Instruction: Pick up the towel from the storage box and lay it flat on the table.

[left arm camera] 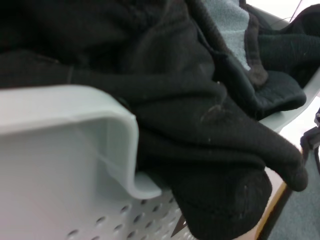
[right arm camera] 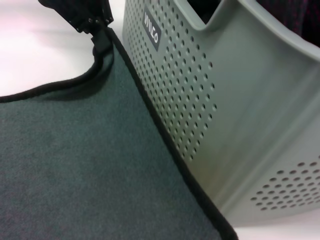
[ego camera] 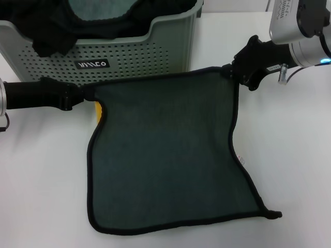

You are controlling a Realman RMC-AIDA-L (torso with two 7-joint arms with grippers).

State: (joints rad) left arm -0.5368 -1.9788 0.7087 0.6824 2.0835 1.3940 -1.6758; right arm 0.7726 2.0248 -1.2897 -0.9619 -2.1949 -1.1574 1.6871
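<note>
The towel (ego camera: 165, 155) is spread dark grey-green face up on the white table (ego camera: 41, 181), in front of the storage box (ego camera: 150, 51). A bit of its yellow face (ego camera: 98, 111) shows under the far left corner, and a small white tag (ego camera: 240, 158) shows at the right edge. My left gripper (ego camera: 85, 95) is shut on the far left corner. My right gripper (ego camera: 231, 72) is shut on the far right corner. The far hem runs taut between them. The right wrist view shows the towel (right arm camera: 90, 170), the box wall (right arm camera: 210, 100) and my left gripper (right arm camera: 97, 27) on its corner.
The storage box holds a black cloth (ego camera: 57, 36) hanging over its rim and another greyish cloth (ego camera: 103, 8). The left wrist view shows that black cloth (left arm camera: 190, 125) draped over the box rim (left arm camera: 75, 105). Bare table lies left and right of the towel.
</note>
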